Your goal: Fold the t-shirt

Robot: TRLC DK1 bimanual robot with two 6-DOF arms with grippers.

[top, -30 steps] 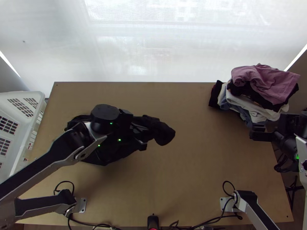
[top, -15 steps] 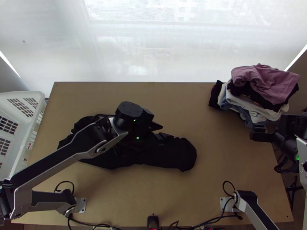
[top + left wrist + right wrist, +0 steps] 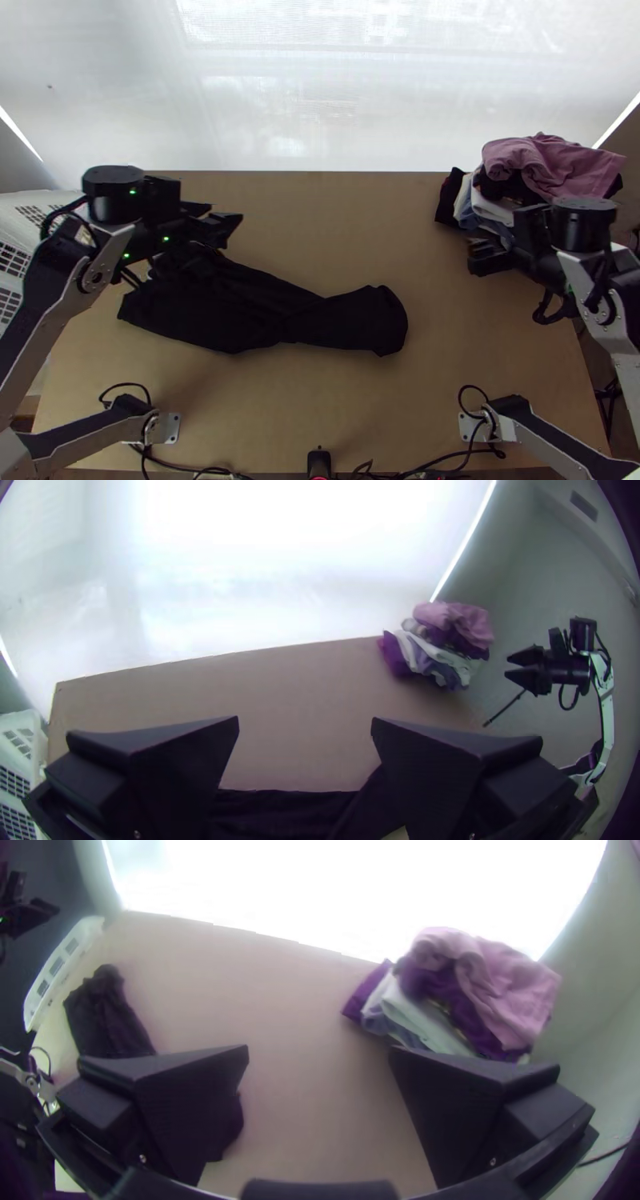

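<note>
The black T-shirt [image 3: 240,312] lies in a long bunched strip from the left of the top view to its middle, its right end a broad rounded lobe, its upper left end near and partly under the left gripper [image 3: 228,216]. That gripper's fingers are spread wide, with nothing between them. The right gripper [image 3: 319,1049] is wide open too and empty, beside the pile of clothes [image 3: 552,164] at the upper right of the top view.

The step in hand looks to be opening the shirt out before any fold. To do it well, bring the right gripper to the rounded end and the left to the far upper edge, and pinch shallowly near the rim, so that one layer comes up rather than a wad. Lift only a little, draw the two holds apart until the creases run out, then lay the cloth down on the bare table [image 3: 344,416]. Black on black hides the hems, so a sleeve could easily be taken for a corner. Keep the pull clear of the basket [image 3: 16,202] at the left edge.
</note>
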